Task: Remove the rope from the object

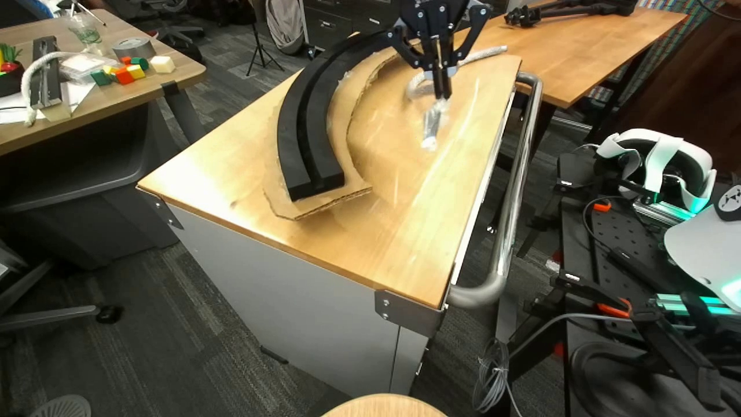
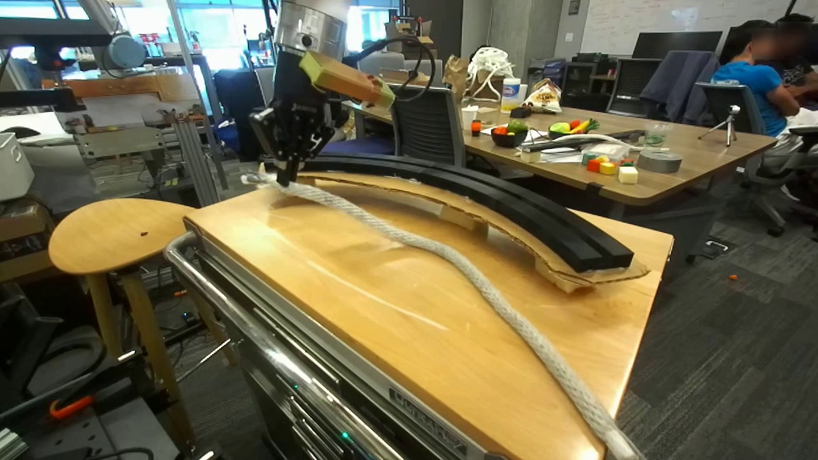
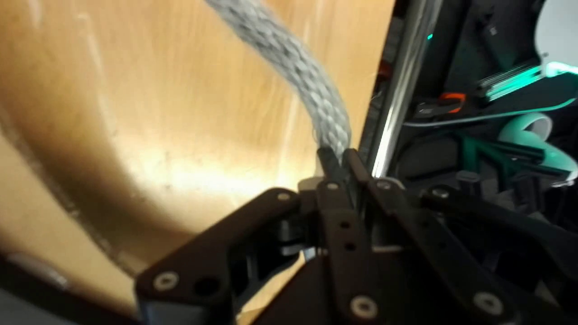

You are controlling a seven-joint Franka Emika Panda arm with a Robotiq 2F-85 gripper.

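Note:
The pale grey-white rope [image 1: 485, 54] is outside the black arc-shaped channel [image 1: 289, 145], whose groove looks bare. In an exterior view the rope [image 2: 409, 236] stretches along the tabletop beside the arc [image 2: 498, 191] and runs out of the frame at the lower right. My gripper [image 1: 442, 84] is shut on the rope near its taped end, which hangs just past the fingertips. The fingertips show beside the tabletop's far corner in an exterior view [image 2: 287, 179]. In the wrist view the rope [image 3: 298, 67] leads into the narrow gap between the fingertips [image 3: 336, 155].
The arc sits on a raised cardboard base [image 1: 341, 194] on the wooden tabletop [image 1: 399, 231] of a cart. A metal handle bar [image 1: 512, 214] runs along the cart's side. A desk [image 1: 173, 81] with coloured blocks, a wooden table [image 1: 556, 63] and a round stool [image 2: 121, 233] stand around.

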